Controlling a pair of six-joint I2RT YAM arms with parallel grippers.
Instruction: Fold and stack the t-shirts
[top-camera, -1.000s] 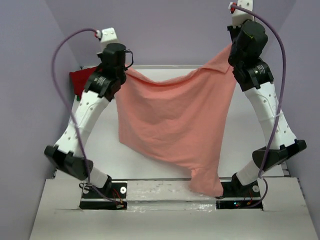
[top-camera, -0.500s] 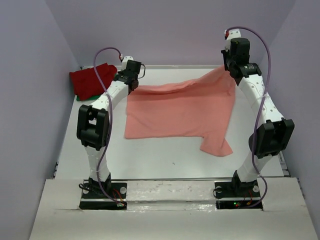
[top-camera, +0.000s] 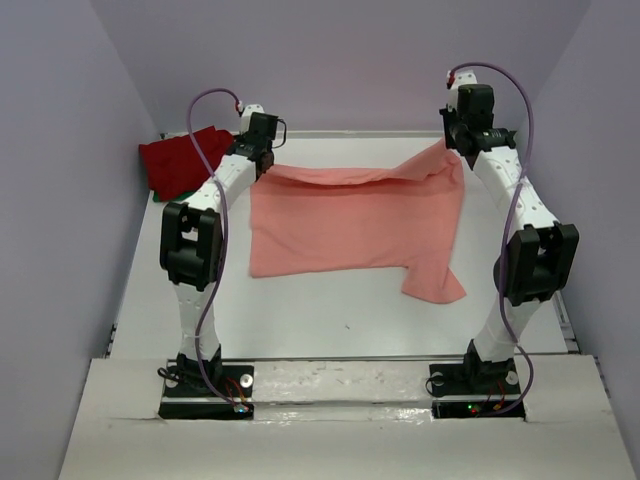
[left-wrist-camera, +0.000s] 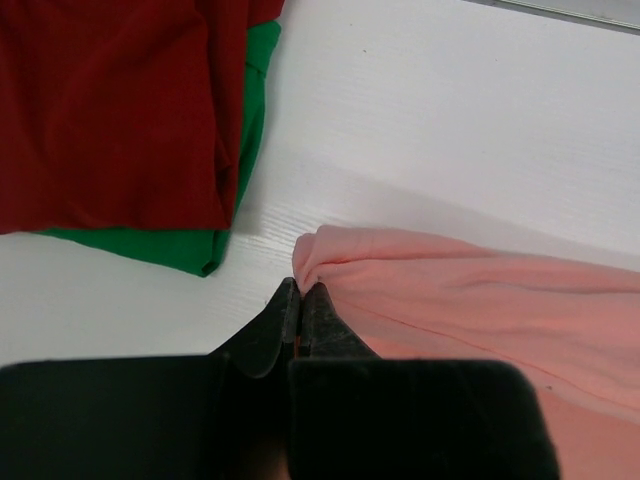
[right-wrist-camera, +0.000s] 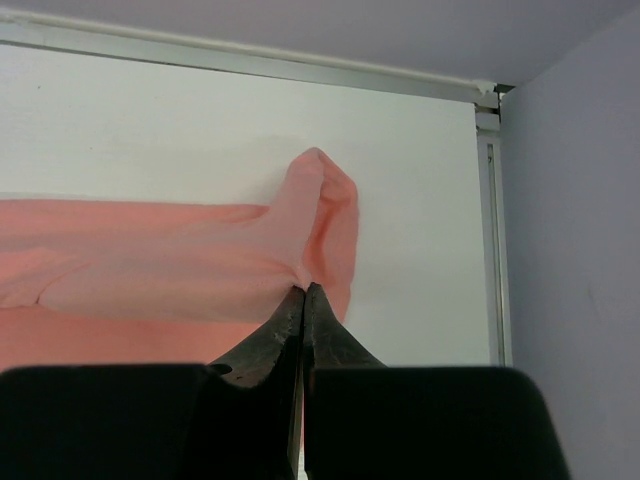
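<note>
T-shirts, three, on white surface (top-camera: 330, 320). Salmon-pink t-shirt (top-camera: 355, 225): spread at centre, one sleeve trailing toward near right. Left fingers (left-wrist-camera: 272, 325): closed on its far-left corner. Right fingers (right-wrist-camera: 285, 322): closed on its far-right corner. Dark red t-shirt (left-wrist-camera: 110, 110): far left, lying on green t-shirt (left-wrist-camera: 150, 243), both apparently folded, just clear of the pink cloth.

I'm getting the top cam looking down over the whole table (top-camera: 330, 315); both wrist cams are peering close past their fingers (left-wrist-camera: 262, 335), all sharing the pink shirt (top-camera: 350, 225).
</note>
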